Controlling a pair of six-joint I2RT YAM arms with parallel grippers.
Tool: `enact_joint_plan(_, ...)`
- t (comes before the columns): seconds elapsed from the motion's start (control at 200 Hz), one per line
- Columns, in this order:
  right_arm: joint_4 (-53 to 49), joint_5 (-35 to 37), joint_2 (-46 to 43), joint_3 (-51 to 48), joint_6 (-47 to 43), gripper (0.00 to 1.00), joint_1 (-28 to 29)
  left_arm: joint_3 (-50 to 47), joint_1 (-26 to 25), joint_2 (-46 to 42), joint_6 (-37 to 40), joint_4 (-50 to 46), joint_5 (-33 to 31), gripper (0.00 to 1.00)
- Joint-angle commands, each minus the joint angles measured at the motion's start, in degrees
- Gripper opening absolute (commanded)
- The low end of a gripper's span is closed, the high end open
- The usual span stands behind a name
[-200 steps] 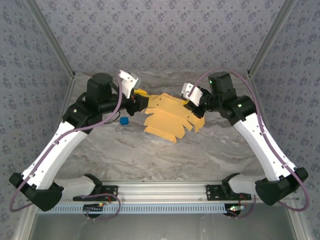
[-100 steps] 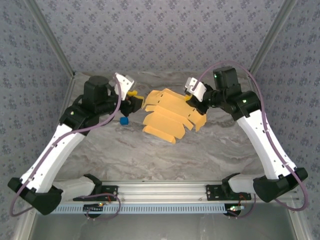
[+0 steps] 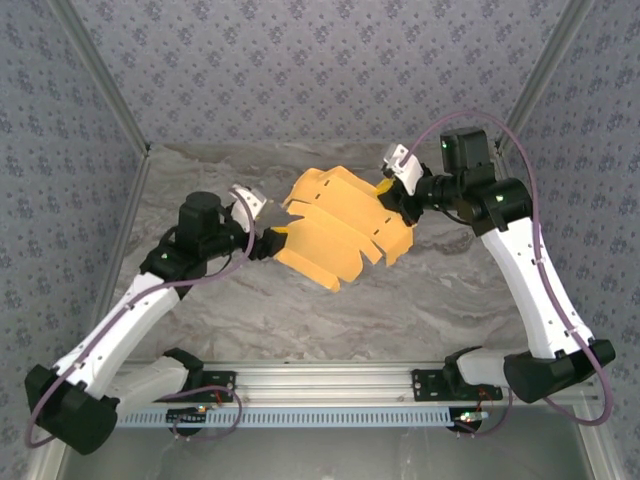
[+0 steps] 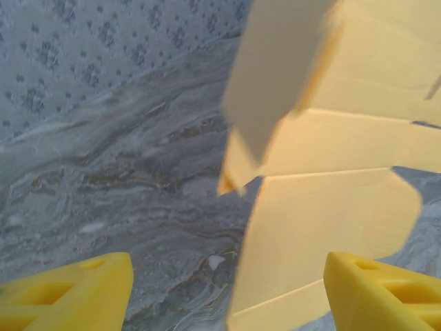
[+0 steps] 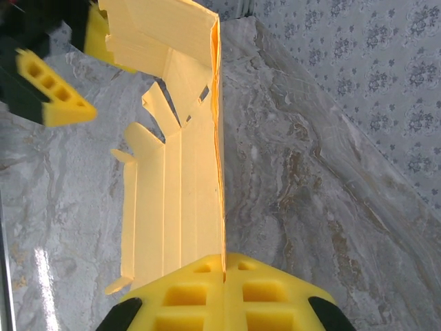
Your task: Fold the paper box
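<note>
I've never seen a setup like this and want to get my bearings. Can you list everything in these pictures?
paper box: one, yellow-orange, an unfolded notched sheet between the two grippers, over the middle of the table
table: one, grey marbled, under both arms
backdrop walls: grey-blue, patterned, behind and beside the table
rail: one, silver, along the near edge between the arm bases
left arm: one, white and black, reaching in from the left
right arm: one, white and black, reaching in from the right
left gripper: one, yellow fingers, open, at the sheet's left edge
right gripper: one, yellow fingers, shut on the sheet's right edge
</note>
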Motion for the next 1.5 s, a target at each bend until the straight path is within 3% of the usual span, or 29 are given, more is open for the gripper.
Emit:
enact_joint_plan(0.0, -0.28, -4.67, 1.92, 1.75, 5.93, 0.00, -1.40, -0.88, 1.92, 2.01, -1.21, 7.24, 6.24, 0.75)
enact_joint_plan(0.15, 1.34, -7.80, 3.96, -2.48, 11.62, 0.00, -2.52, -4.01, 2.98, 3.76, -2.59, 9.73, 7.55, 0.75)
enact_joint_plan(0.375, 2.31, -2.55, 9.09, -7.28, 16.53, 0.00, -2.83, -8.28, 2.76, 2.75, -10.36, 9.83, 1.00, 0.75)
enact_joint_plan(0.585, 2.61, 5.14, 14.28, -7.87, 15.50, 0.00, -2.60, -13.55, -6.34, 2.55, -12.61, 17.36, 2.31, 0.70)
enact_joint_plan(0.789, 2.88, 14.66, 18.64, -7.25, 9.03, 0.00, 0.06, -9.23, -12.15, 18.27, -14.70, 24.83, 2.67, 0.49)
enact_joint_plan(1.054, 7.17, 20.09, 19.64, -9.20, 5.26, 0.00, 2.20, -1.01, -14.36, 38.12, -16.16, 36.06, 1.33, 0.35)
enact_joint_plan(1.494, 12.81, 21.52, 18.89, -14.28, 5.51, 0.00, 2.66, 1.13, -17.46, 51.90, -15.36, 45.62, -6.14, 0.21)
